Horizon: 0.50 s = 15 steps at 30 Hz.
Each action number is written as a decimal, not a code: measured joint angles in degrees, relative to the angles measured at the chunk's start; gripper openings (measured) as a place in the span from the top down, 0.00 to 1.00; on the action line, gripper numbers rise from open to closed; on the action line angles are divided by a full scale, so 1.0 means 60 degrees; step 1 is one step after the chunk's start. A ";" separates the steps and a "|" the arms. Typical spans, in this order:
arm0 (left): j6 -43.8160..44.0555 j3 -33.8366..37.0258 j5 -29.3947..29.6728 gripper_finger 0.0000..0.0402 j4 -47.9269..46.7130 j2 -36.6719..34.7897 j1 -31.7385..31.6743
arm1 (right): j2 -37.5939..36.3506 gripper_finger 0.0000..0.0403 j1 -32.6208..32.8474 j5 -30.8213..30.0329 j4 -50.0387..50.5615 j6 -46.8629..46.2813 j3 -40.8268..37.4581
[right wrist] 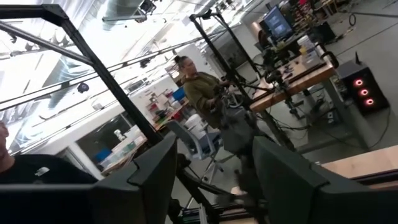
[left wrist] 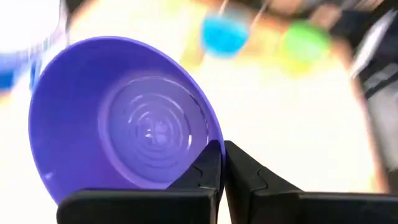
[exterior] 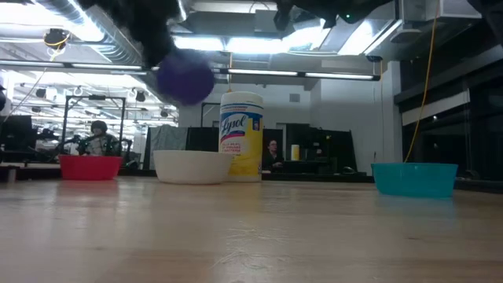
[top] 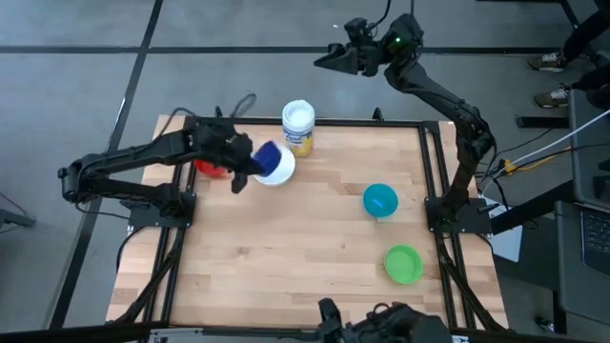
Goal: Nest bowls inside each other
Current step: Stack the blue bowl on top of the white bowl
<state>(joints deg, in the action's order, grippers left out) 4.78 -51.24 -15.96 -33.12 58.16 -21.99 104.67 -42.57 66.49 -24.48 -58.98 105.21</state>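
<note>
My left gripper (top: 246,162) is shut on the dark blue bowl (top: 267,152), which hangs just above the white bowl (top: 279,170) at the table's far middle. In the low view the blue bowl (exterior: 185,77) is blurred and clear of the white bowl (exterior: 191,166). The red bowl (top: 210,170) sits on the table, half hidden under the left arm. The teal bowl (top: 379,200) and the green bowl (top: 402,264) rest on the table's right half. My right gripper (top: 326,60) is raised beyond the far edge, open (right wrist: 214,180) and holding nothing. My left gripper holds the dark blue bowl by its rim (left wrist: 213,144), one finger (left wrist: 208,174) on the inside of the wall and the other (left wrist: 245,177) outside. The bowl is lifted clear and tipped, with its hollow facing back toward the wrist.
A yellow jar with a white lid (top: 298,127) stands just behind the white bowl near the far edge. The table's near left part (top: 248,267) is bare wood. People sit in the room beyond the table.
</note>
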 joint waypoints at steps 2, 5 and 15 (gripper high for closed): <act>-0.0311 0.0000 0.0466 1.00 -0.0687 0.0232 0.0069 | -0.0016 0.47 0.0005 0.0038 0.0027 0.0088 0.0000; -0.0807 0.0000 0.0902 1.00 -0.0957 0.0608 0.0105 | -0.0016 0.47 0.0125 0.0027 0.0050 0.0284 -0.0004; -0.2250 -0.0004 0.1977 1.00 -0.0951 0.2582 0.0065 | -0.0020 0.47 0.0910 -0.0505 0.0451 0.1236 -0.0004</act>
<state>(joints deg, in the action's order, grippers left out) -8.72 -51.27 -4.10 -38.82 73.65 -21.60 104.55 -37.11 63.46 -21.78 -51.57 105.19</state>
